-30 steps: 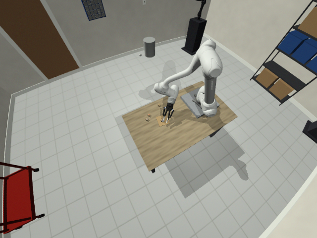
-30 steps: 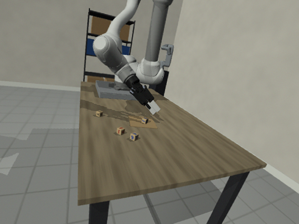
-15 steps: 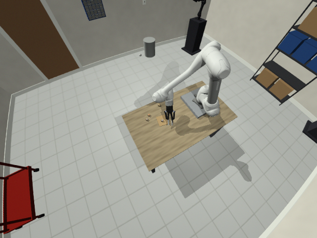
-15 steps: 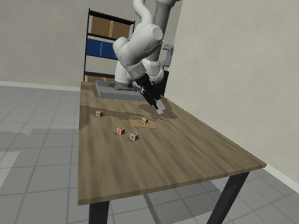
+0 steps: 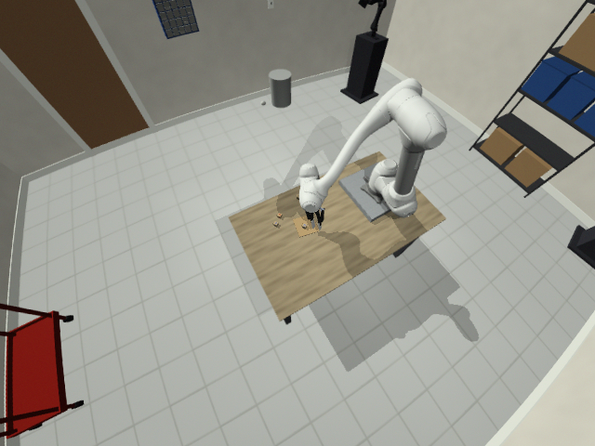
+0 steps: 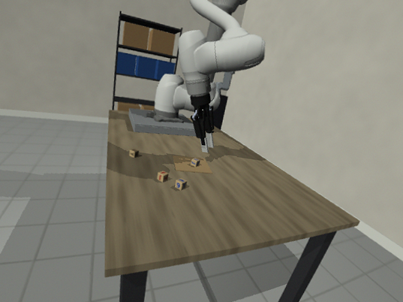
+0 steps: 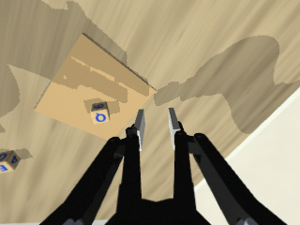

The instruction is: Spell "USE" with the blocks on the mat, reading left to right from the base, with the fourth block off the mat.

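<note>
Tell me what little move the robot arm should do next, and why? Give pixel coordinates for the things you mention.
I'd swing the gripper [image 5: 316,226] [image 6: 207,148] [image 7: 156,116] toward the red-marked block [image 5: 279,215] [image 6: 162,176], probably. Its fingers are apart with nothing between them, and only one block [image 5: 304,225] [image 6: 194,162] [image 7: 99,113] sits on the mat [image 5: 301,233] [image 6: 179,166] [image 7: 61,103]. The word needs three there.
</note>
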`<state>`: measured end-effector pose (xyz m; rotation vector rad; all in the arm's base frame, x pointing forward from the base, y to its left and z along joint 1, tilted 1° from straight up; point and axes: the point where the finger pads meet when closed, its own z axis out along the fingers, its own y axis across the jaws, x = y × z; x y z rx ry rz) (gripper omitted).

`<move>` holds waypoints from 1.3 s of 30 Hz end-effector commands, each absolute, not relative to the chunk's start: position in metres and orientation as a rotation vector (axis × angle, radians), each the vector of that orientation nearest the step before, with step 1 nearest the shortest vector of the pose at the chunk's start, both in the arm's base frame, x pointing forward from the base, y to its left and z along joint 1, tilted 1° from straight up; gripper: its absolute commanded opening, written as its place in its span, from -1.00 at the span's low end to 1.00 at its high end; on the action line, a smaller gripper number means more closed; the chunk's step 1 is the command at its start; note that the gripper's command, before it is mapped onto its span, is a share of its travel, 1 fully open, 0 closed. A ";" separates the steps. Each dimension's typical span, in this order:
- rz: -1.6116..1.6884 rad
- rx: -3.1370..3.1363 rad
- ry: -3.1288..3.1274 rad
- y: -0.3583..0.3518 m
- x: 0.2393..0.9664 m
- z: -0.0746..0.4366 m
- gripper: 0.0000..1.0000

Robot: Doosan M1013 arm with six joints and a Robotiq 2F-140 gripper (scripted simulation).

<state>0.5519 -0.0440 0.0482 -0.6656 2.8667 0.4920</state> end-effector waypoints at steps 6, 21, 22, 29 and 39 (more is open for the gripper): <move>0.171 -0.601 3.043 -0.085 0.576 0.071 -0.50; -0.008 -0.543 3.076 -0.107 0.594 0.089 1.00; -0.008 -0.543 3.076 -0.107 0.594 0.089 1.00; -0.008 -0.572 3.070 -0.108 0.593 0.088 1.00; -0.009 -0.682 3.048 -0.109 0.590 0.085 -0.26</move>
